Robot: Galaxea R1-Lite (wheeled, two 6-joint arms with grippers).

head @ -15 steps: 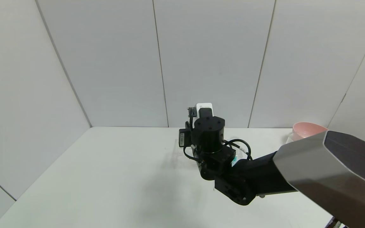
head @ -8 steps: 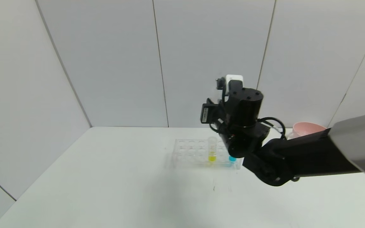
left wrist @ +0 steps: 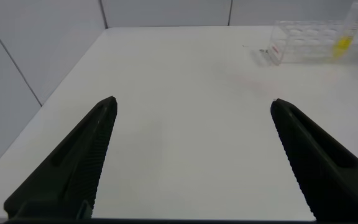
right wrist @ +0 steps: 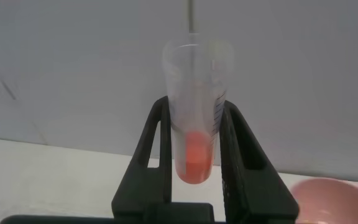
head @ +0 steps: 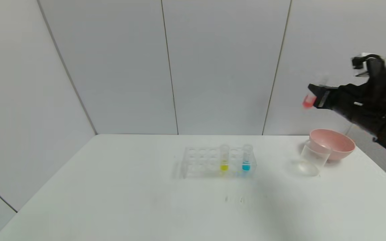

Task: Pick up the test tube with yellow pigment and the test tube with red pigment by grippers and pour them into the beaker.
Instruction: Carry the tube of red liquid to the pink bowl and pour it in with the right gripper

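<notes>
My right gripper (head: 315,93) is shut on the test tube with red pigment (head: 310,99) and holds it high in the air, above and a little left of the beaker (head: 312,159). In the right wrist view the tube (right wrist: 196,137) stands between the two black fingers (right wrist: 157,149), red liquid at its bottom. The test tube with yellow pigment (head: 224,158) stands in the clear rack (head: 199,162) at mid table, and also shows in the left wrist view (left wrist: 345,32). My left gripper (left wrist: 191,109) is open and empty over the table's near left part.
A tube of blue liquid (head: 246,158) stands in the rack to the right of the yellow one. A pink bowl (head: 333,143) sits just behind the beaker near the table's right edge. The white table (head: 129,201) ends at grey wall panels.
My right arm lifted off the rack and swung up and to the right with the red tube. The rack, the yellow and blue tubes and the beaker came into view.
</notes>
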